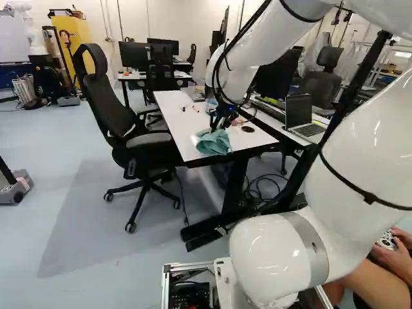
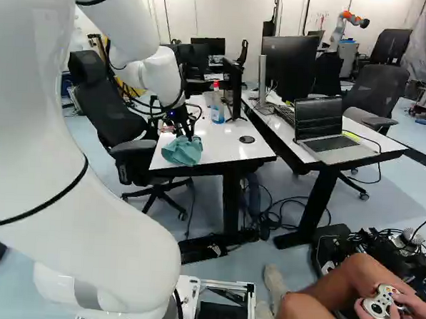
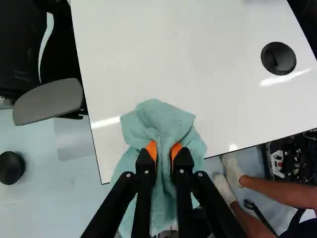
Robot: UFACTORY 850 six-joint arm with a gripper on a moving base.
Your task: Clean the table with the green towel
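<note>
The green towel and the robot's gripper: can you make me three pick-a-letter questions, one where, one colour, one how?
1. Where is the towel?
A. On the chair
B. At the near edge of the white table
C. On the laptop

2. What colour are the gripper's pads?
A. Orange
B. Purple
C. White

3. How is the gripper?
A. Wide open
B. Above the towel, not touching
C. Pinching the towel

1 B: both base views show it there.
2 A: the wrist view shows orange fingertips.
3 C: towel cloth is bunched between both fingers.
</note>
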